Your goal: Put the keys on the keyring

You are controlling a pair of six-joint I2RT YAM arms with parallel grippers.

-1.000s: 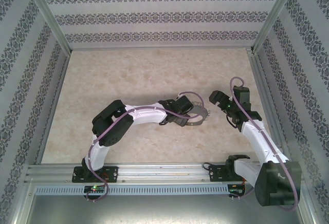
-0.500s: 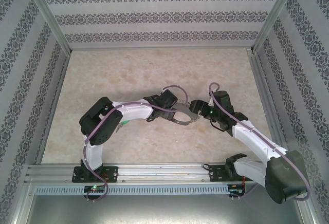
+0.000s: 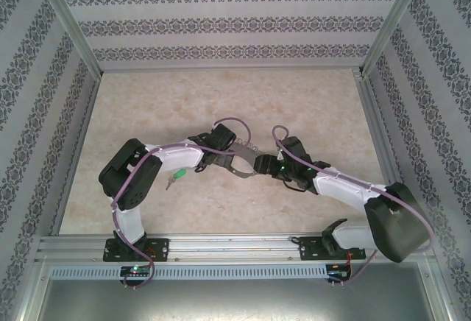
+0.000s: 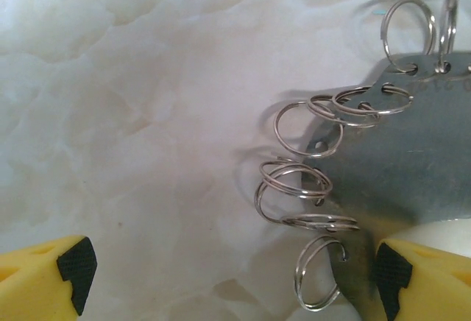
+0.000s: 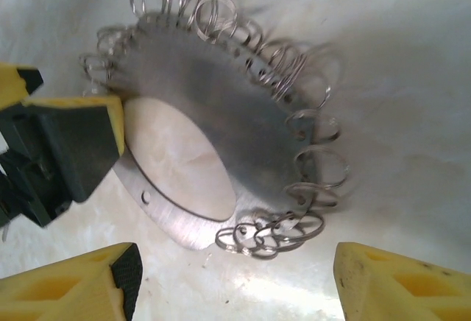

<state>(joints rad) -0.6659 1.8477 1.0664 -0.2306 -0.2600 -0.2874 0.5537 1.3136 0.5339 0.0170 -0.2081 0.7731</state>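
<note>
My left gripper (image 4: 229,273) stands wide open and my right gripper (image 5: 234,277) part open, one either side of the keyring (image 5: 221,100). Thin, stiff, slick metal, I judge: pinch its bare rim, clear of the loose loops (image 4: 294,181). The small, light key (image 3: 176,178) lies well left of the keyring.

One keyring (image 5: 221,107) fringed with many small wire loops (image 5: 318,168); one green-headed key (image 3: 176,178); two hands: left hand (image 4: 232,273), right hand (image 5: 235,268).
</note>
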